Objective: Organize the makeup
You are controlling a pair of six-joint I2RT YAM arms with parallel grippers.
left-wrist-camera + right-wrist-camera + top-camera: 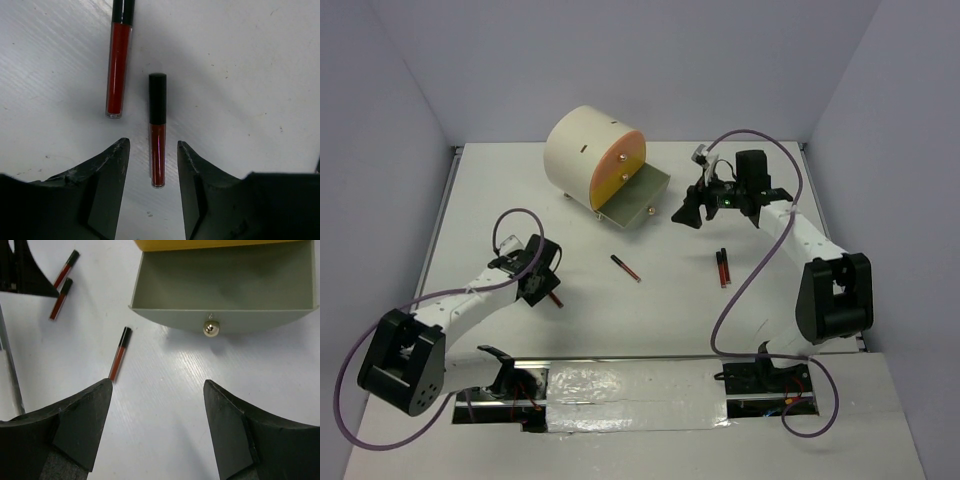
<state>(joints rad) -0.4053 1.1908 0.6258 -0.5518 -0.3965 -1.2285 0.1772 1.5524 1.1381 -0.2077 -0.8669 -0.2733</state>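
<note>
- Left gripper (152,144) sat low over the white table (250,75), jaws apart. 1 red-and-black tube (157,131) lay between the fingers (112,165) w/ a gap on each side, so no contact.
- That tube's black cap pointed away from the gripper; its red end lay btwn the fingertips.
- 2nd tube (119,65) lay just beside it, on the left of the wrist view, roughly parallel and further out. Its cap was cut off by the frame's top edge.
- Right gripper (157,384) had its jaws wide apart, holding nothing — it hung just in front of the drawer (220,290), which was pulled out of the cream chest (582,148).
- Drawer's small round knob (211,329) faced the right gripper.
- 3rd tube (119,360) lay alone on the table btwn the 2 arms, near the drawer's left corner in the right wrist view and apart from it.
- Pair of tubes (722,268) lay side by side, close together, near the right arm and well apart from the chest.
</note>
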